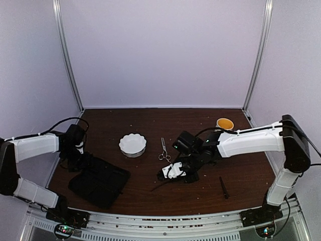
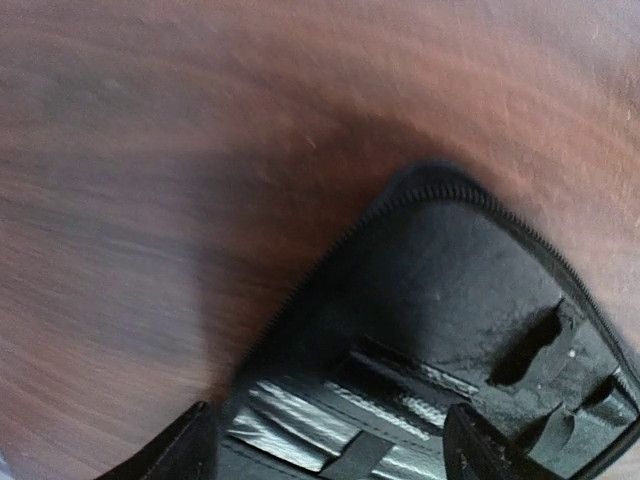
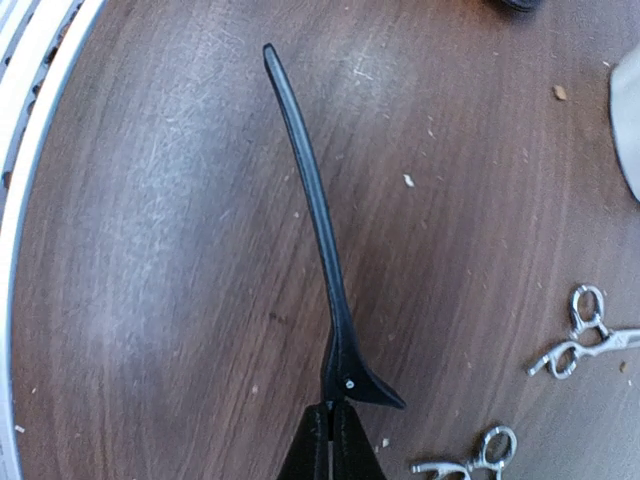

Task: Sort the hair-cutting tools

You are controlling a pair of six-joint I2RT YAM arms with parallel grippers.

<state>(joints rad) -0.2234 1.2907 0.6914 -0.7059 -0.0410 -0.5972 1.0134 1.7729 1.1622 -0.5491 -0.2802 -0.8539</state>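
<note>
A thin black hair clip [image 3: 312, 200] lies along the wooden table, and my right gripper [image 3: 330, 432] is shut on its hinged end. From above, that gripper [image 1: 170, 178] sits at mid-table with the clip [image 1: 158, 187] pointing left. Two silver scissors show by their ring handles [image 3: 583, 338] [image 3: 478, 455] to the right of it. One pair of scissors [image 1: 163, 149] lies beside the bowl. A second dark clip [image 1: 223, 187] rests at the right. My left gripper [image 2: 330, 452] hangs open over the open black case [image 2: 450, 300], holding nothing.
A white scalloped bowl [image 1: 133, 144] stands left of centre. A small cup with a yellow inside [image 1: 224, 123] is at the back right. The black case [image 1: 100, 181] lies flat at the front left. A metal rail [image 1: 165, 221] runs along the near edge.
</note>
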